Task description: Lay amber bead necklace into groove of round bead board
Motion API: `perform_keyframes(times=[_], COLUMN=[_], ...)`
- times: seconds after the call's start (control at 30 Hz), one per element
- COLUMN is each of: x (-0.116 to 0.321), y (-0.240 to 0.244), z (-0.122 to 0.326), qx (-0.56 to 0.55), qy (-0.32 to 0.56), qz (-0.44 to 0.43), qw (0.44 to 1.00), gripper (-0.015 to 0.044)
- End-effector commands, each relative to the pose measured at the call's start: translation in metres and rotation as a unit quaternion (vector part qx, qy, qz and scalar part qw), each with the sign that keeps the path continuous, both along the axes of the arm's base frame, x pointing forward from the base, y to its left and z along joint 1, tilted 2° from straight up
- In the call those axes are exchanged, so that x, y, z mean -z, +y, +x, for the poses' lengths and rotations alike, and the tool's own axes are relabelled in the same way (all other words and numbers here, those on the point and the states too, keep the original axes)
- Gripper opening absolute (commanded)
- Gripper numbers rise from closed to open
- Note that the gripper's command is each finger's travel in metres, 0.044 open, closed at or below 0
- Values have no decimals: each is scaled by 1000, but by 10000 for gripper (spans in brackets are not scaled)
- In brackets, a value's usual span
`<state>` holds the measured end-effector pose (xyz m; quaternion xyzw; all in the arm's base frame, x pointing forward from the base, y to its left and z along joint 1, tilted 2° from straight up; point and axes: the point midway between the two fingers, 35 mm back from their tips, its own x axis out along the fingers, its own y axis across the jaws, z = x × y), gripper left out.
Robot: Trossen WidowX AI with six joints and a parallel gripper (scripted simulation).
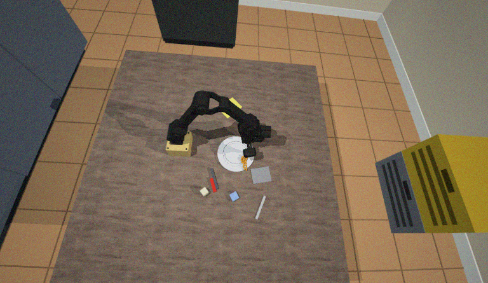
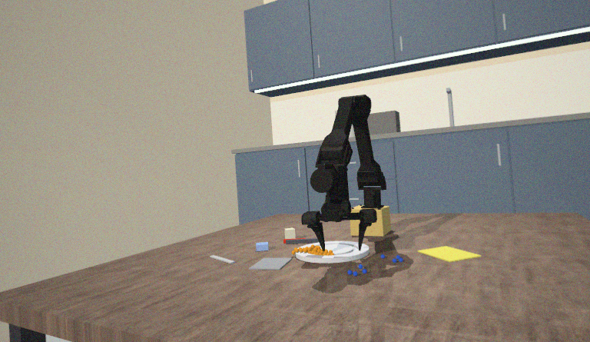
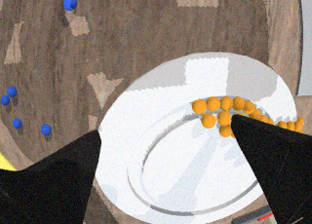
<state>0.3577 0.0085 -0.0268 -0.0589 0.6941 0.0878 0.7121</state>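
Observation:
The round white bead board [image 1: 234,154] lies on the wooden table; it also shows in the exterior view [image 2: 333,251] and fills the wrist view [image 3: 195,146]. The amber bead necklace [image 3: 234,114] lies bunched on the board's rim and partly over its edge, seen in the top and exterior views [image 1: 244,163] [image 2: 312,250]. My gripper [image 2: 339,244] stands over the board with its fingers wide open, one tip beside the beads, the other across the board. Nothing is between the fingers. One finger hides part of the necklace in the wrist view.
Loose blue beads [image 2: 374,264] lie beside the board. A grey square pad [image 1: 260,174], a grey stick [image 1: 260,207], a blue block [image 1: 234,196], a cream cube [image 1: 204,191] and a red-and-grey tool [image 1: 213,180] lie in front. A yellow sheet [image 2: 449,253] lies beyond.

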Motion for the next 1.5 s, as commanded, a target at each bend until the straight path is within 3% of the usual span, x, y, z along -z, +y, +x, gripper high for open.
perform_keyframes(times=[0.0,1.03,1.23,1.47], x=[0,0,-9,-22], y=[0,-1,-40,-93], z=[0,0,8,10], qx=[0,5,179,400], qy=[0,0,7,16], qz=[0,0,2,4], qw=[1000,1000,984,916], gripper=[440,433,393,347])
